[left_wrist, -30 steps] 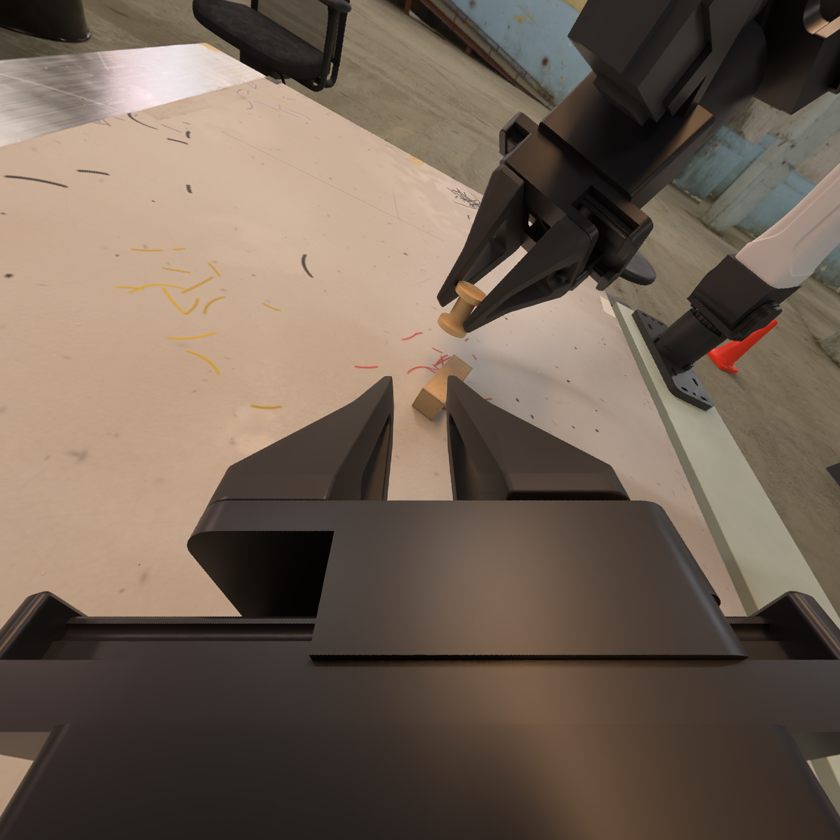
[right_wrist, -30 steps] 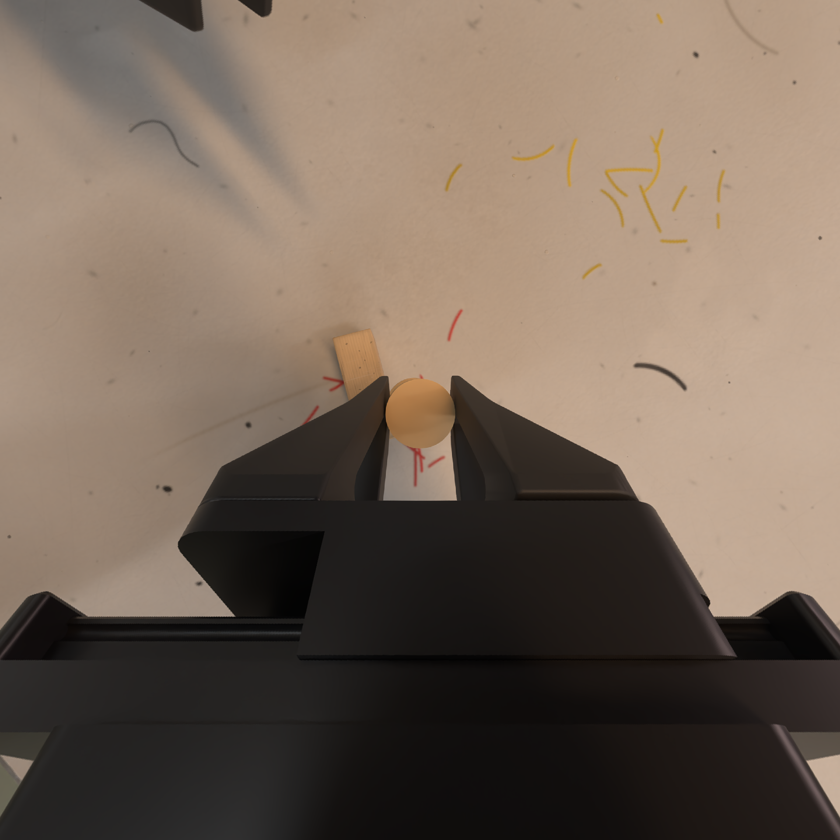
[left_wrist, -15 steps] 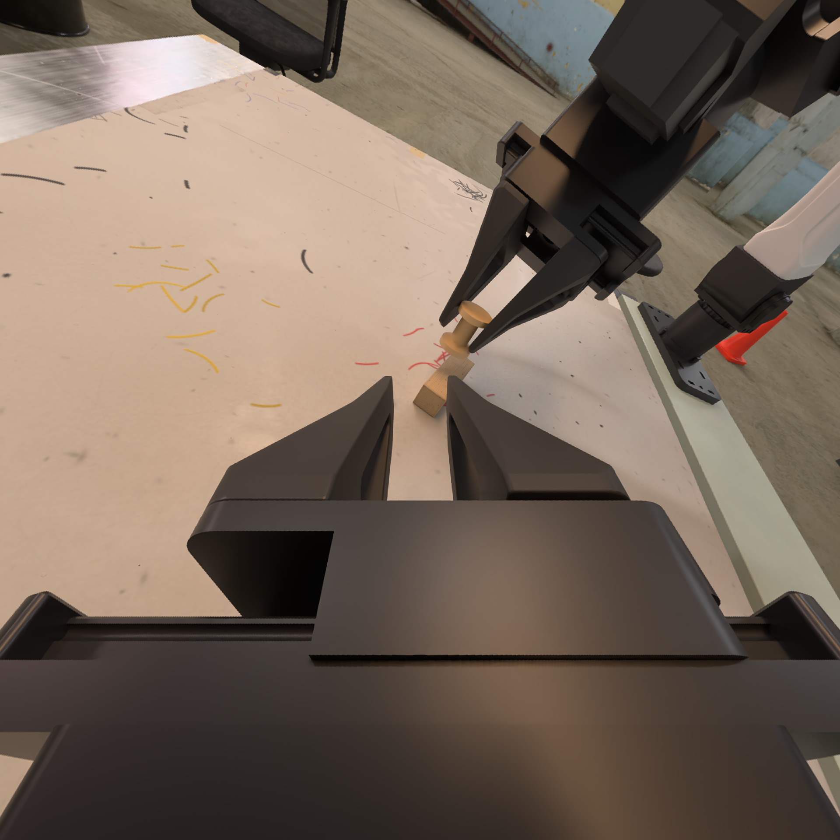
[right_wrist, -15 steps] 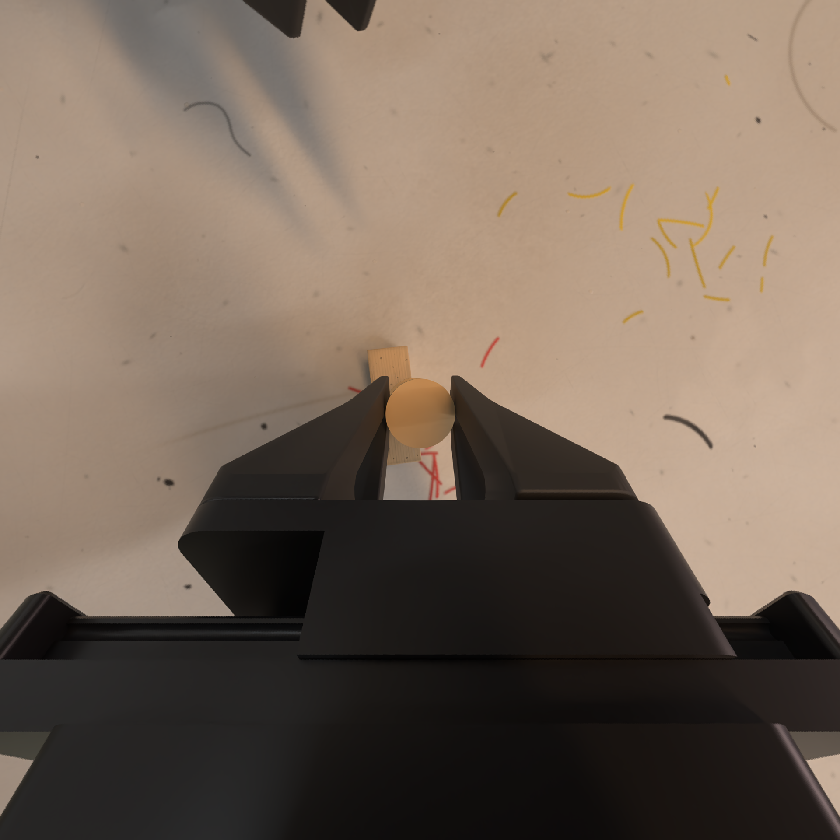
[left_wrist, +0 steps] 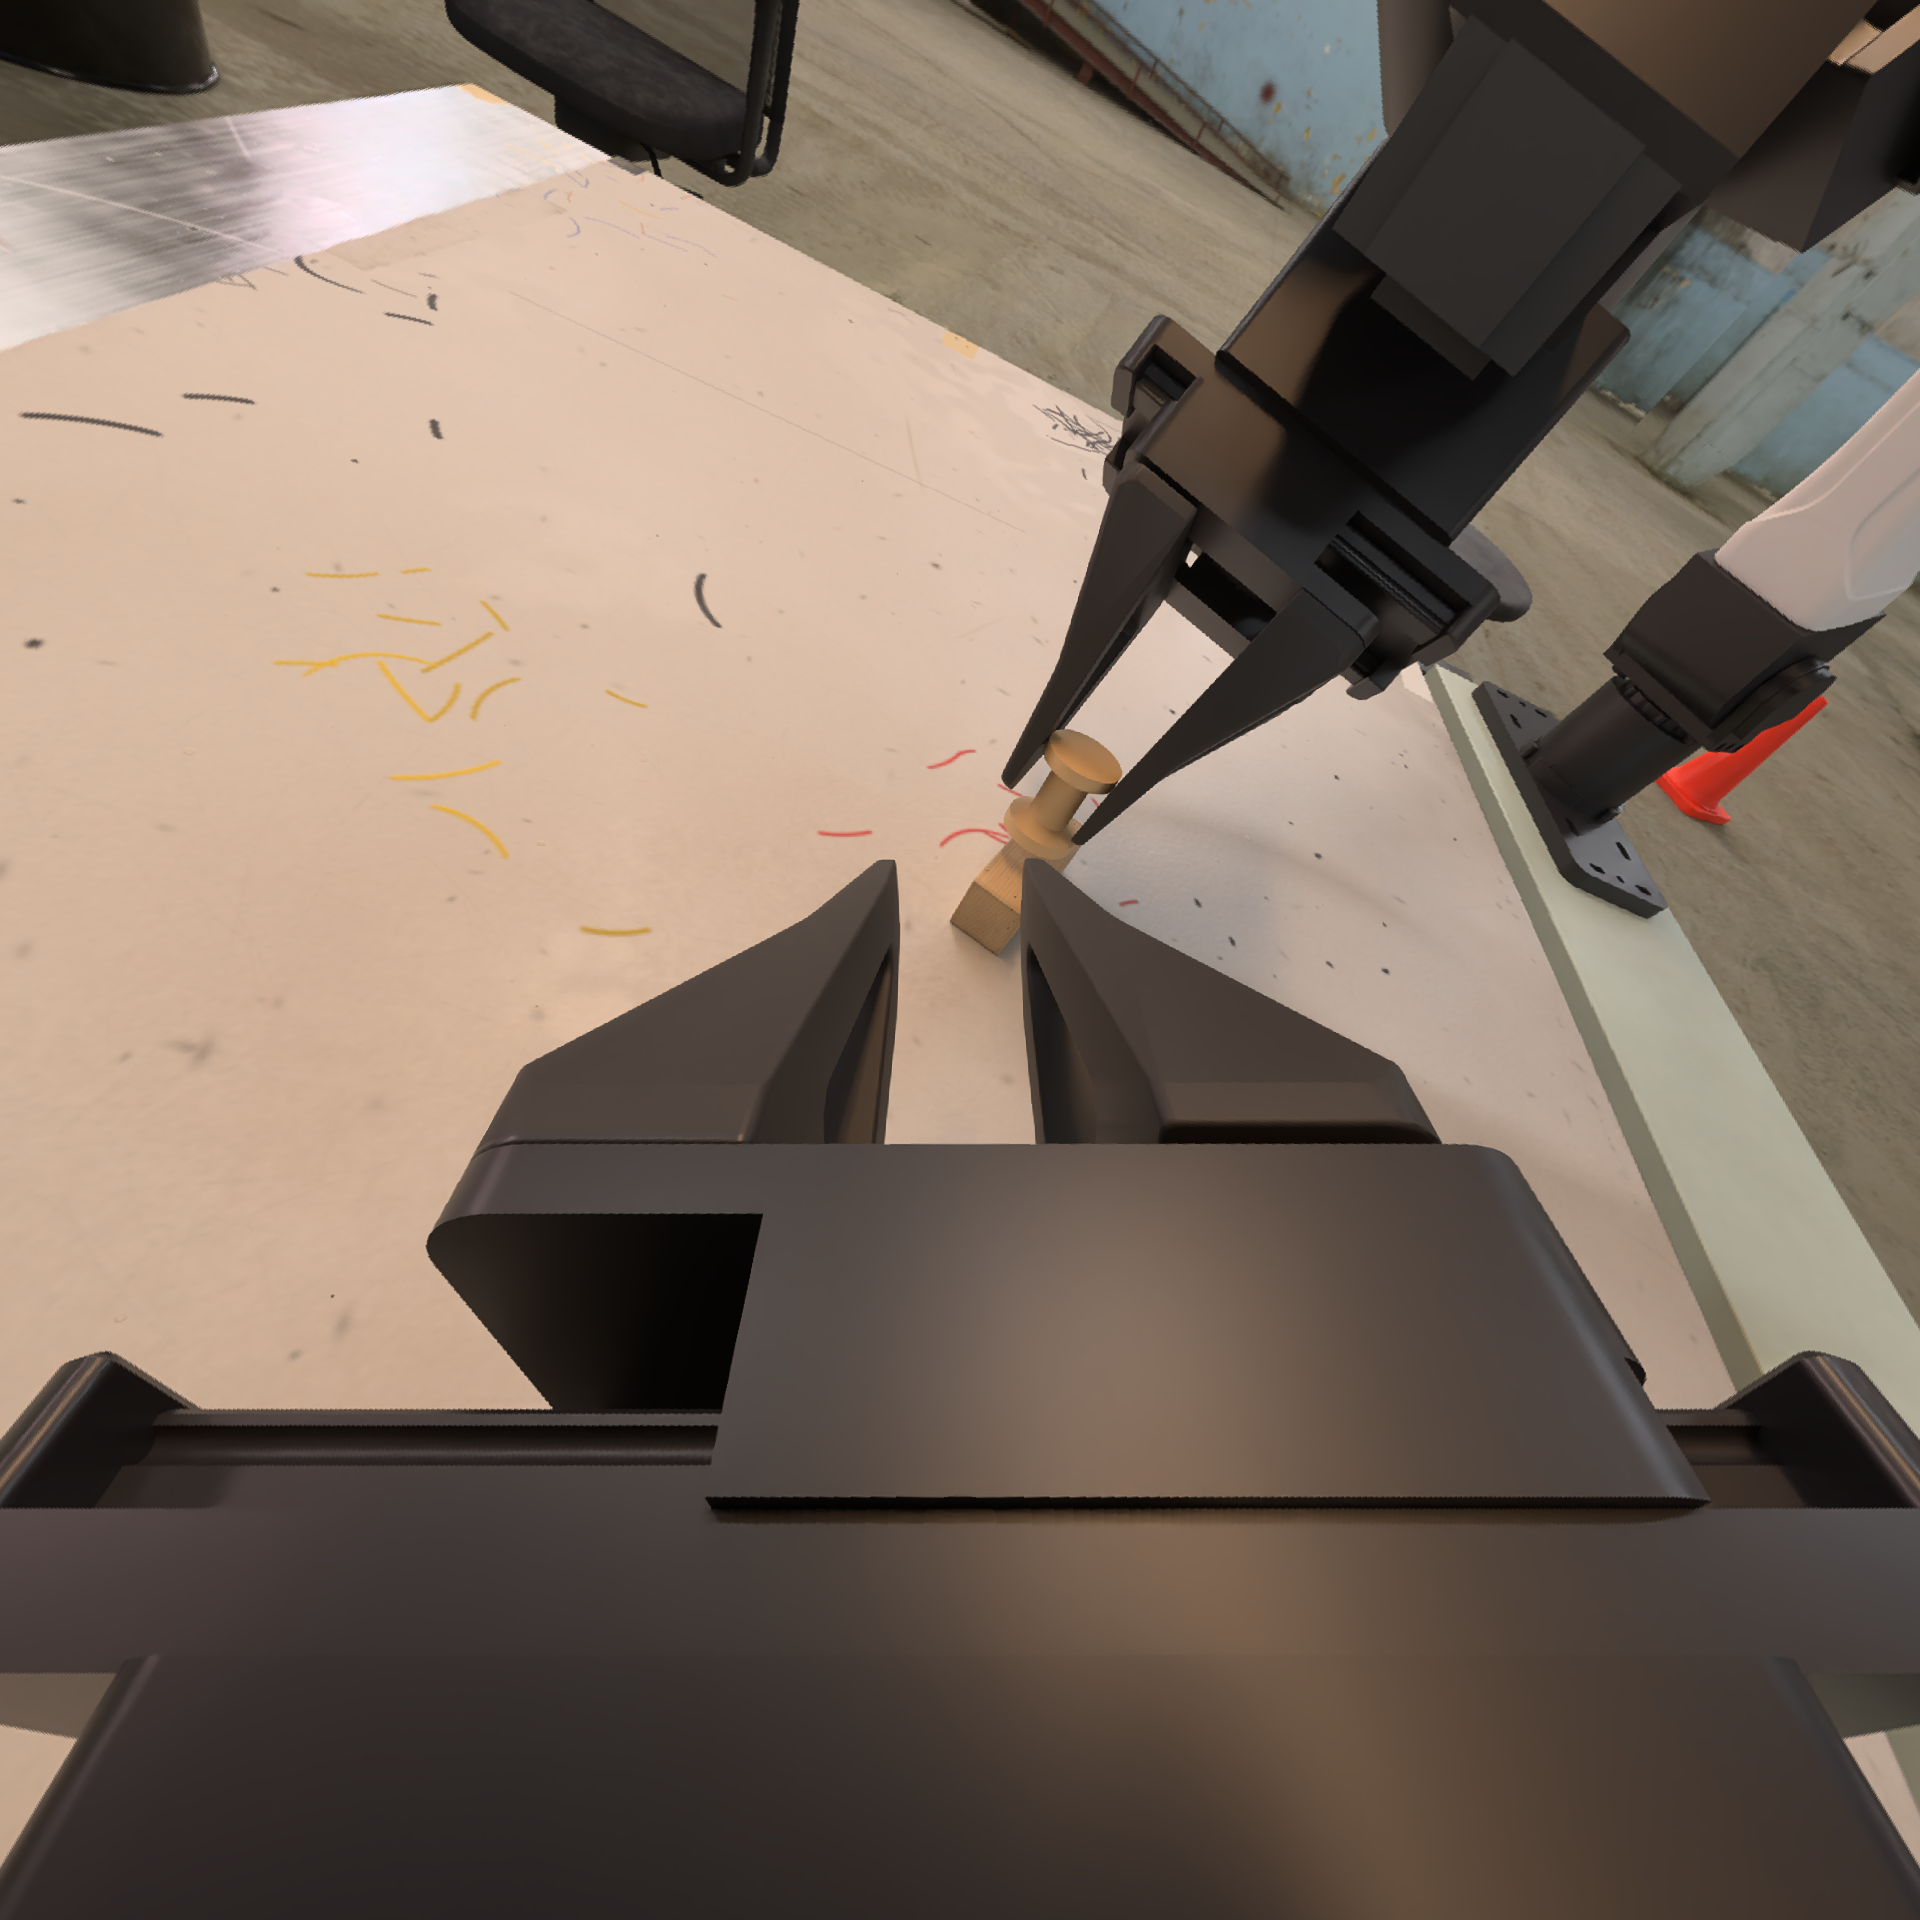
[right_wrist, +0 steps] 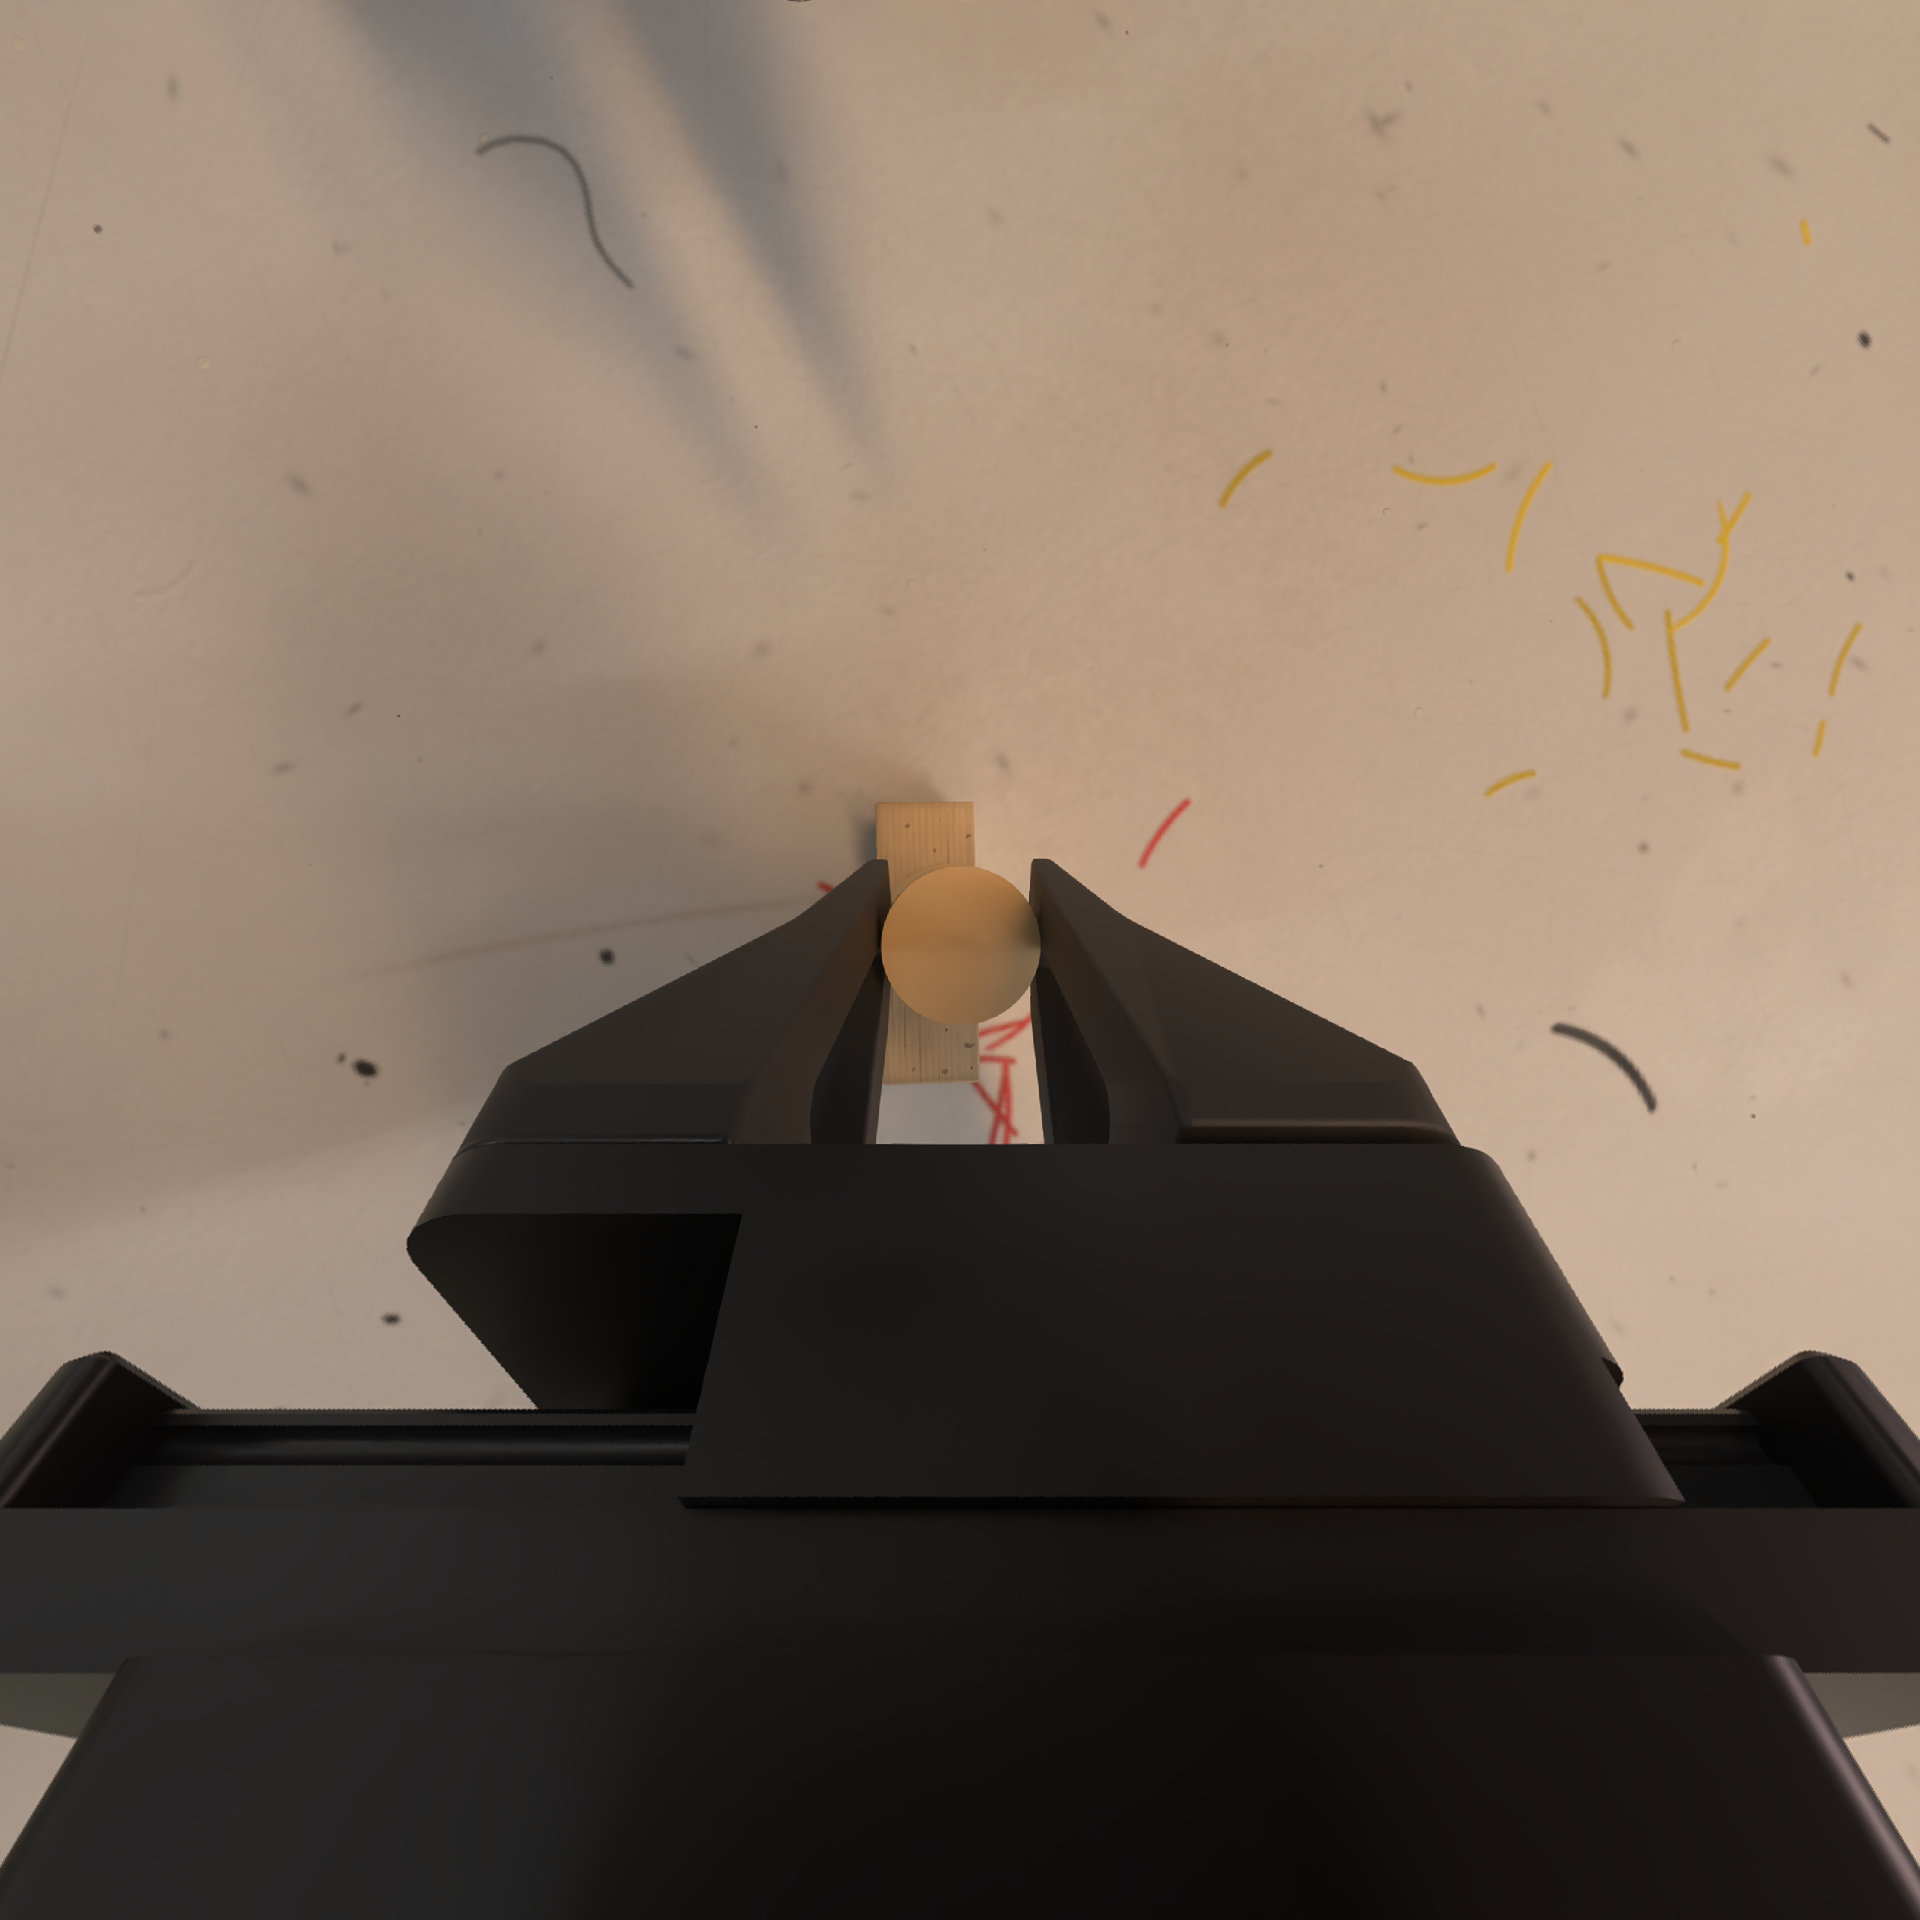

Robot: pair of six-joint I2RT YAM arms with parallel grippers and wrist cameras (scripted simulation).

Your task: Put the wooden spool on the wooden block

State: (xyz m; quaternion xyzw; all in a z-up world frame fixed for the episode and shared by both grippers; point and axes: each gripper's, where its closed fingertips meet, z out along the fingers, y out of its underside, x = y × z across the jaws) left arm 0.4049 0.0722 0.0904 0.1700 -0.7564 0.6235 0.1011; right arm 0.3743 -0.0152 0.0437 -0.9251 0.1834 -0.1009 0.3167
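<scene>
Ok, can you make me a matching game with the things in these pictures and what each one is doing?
Things:
1. wooden spool
2. wooden block
3. left claw
4. orange cone

States:
A. lying flat on the table
B. standing on the floor past the table edge
C. pinched upright between two black fingers
D. holding nothing, pointing at the block

Pairs: 1-C, 2-A, 3-D, 4-B
</scene>
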